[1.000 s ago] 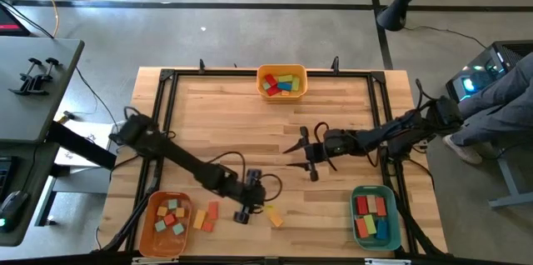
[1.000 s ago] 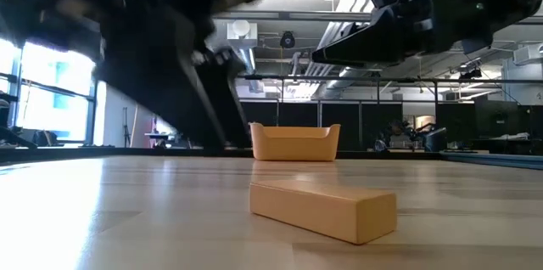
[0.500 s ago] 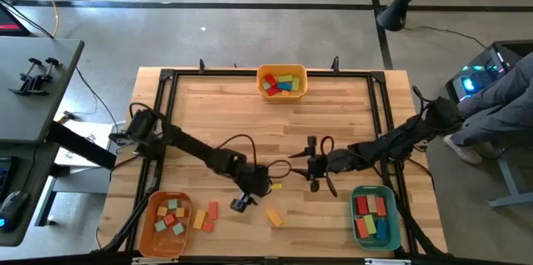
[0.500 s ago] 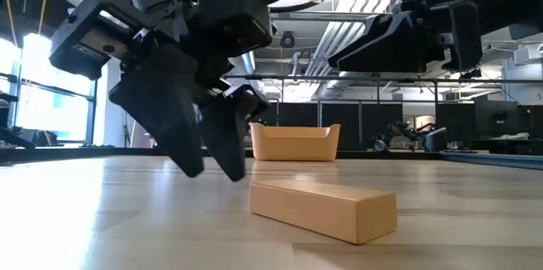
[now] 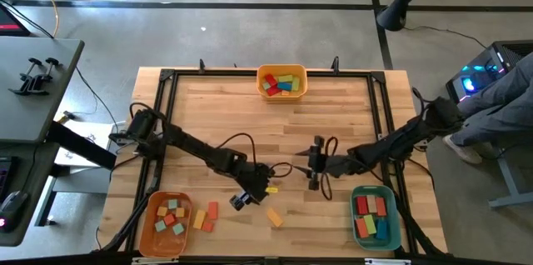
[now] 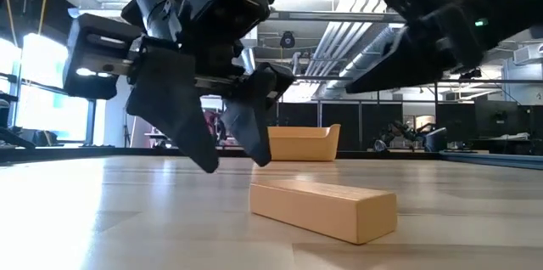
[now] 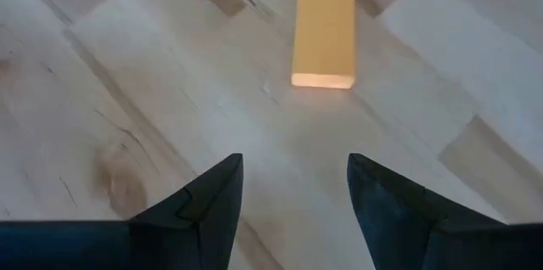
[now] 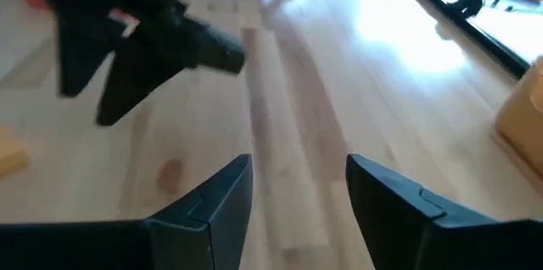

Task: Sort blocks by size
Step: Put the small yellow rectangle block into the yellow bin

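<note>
An orange-yellow bar block (image 5: pixel 274 217) lies flat on the wood near the table's front edge; it also shows in the low view (image 6: pixel 322 209) and the left wrist view (image 7: pixel 323 28). My left gripper (image 5: pixel 246 200) hangs open just above the table, a short way left of that block and pointing down at a slant toward it (image 7: pixel 293 185). My right gripper (image 5: pixel 311 170) hovers open above the table's middle right, higher up (image 6: pixel 424 49), empty (image 8: pixel 297 185). An orange block (image 5: pixel 200 219) and a red block (image 5: pixel 212 211) lie beside the orange bin.
The orange bin (image 5: pixel 148 230) at the near left, the teal bin (image 5: pixel 391 215) at the near right and the yellow bin (image 5: pixel 281 71) at the far middle each hold several blocks. A black frame (image 5: pixel 171 115) rims the table. A person sits at the right (image 5: pixel 500 107).
My left gripper has sunk a little and rolled about its own axis, so the bar now lies ahead of its fingers. My right gripper has moved toward the near edge, dropped slightly and turned. No block has moved.
</note>
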`<move>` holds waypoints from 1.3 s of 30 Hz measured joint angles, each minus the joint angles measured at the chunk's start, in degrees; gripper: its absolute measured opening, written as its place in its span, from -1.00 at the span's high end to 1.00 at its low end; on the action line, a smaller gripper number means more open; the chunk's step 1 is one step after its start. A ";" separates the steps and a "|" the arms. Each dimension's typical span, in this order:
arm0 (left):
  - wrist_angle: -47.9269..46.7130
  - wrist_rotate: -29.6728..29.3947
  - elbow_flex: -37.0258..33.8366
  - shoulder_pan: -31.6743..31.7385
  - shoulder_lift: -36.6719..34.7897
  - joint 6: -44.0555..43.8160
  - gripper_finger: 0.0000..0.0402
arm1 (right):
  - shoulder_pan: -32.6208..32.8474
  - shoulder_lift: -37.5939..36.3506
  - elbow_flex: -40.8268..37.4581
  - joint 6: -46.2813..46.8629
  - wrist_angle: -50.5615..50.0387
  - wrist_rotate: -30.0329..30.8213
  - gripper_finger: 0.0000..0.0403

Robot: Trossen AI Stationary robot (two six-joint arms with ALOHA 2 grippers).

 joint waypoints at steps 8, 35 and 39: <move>4.13 -0.25 0.00 -5.12 0.04 3.40 0.01 | 8.74 -0.02 0.00 10.66 -2.87 4.99 0.07; 24.56 -5.68 0.15 -6.07 10.99 -12.56 0.09 | 10.82 0.04 0.00 10.12 -2.66 10.08 0.07; 21.47 -7.75 0.21 -6.13 9.96 -16.77 0.44 | 12.66 -0.24 0.02 8.23 -1.09 10.05 0.07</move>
